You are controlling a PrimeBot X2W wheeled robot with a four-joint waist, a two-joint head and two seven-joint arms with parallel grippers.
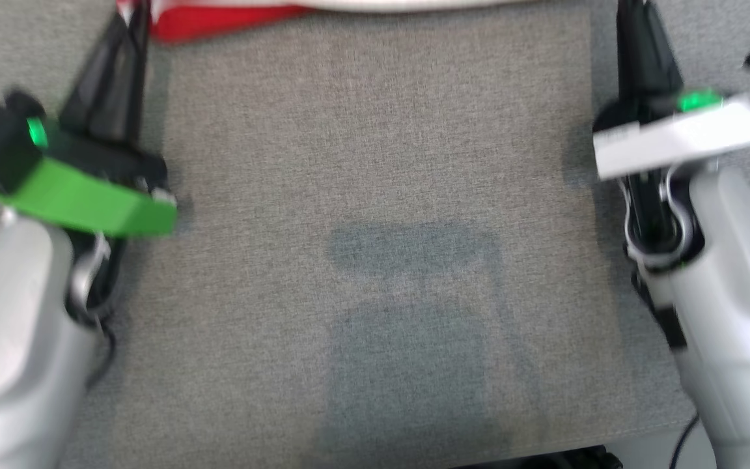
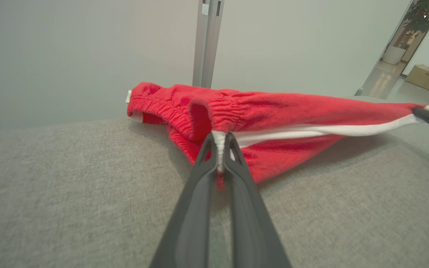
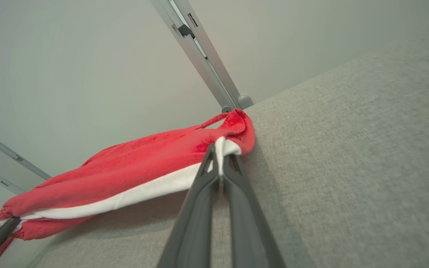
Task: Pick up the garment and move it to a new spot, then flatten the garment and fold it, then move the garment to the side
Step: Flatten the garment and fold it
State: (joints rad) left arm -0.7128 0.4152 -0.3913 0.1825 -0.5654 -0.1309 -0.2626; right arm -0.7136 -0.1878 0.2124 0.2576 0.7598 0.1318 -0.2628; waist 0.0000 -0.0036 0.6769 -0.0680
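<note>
The garment (image 2: 274, 111) is a pair of red shorts with a white side stripe, stretched between my two grippers at the far edge of the grey table (image 1: 375, 195). In the head view a strip of the garment (image 1: 219, 21) runs along the top edge. My left gripper (image 2: 220, 140) is shut on the white stripe at the elastic waistband end. At the other end of that stripe, my right gripper (image 3: 219, 149) is also shut on the garment (image 3: 132, 163). Both grippers, the left gripper (image 1: 133, 19) and the right gripper (image 1: 632, 19), reach up to the top of the head view.
Grey fabric covers the table, with my shadow (image 1: 414, 306) on its middle. An aluminium post (image 2: 207, 41) and a pale wall stand just behind the garment. A cardboard box (image 2: 428, 78) sits on the floor far off. The table's near edge (image 1: 544, 453) runs along the bottom.
</note>
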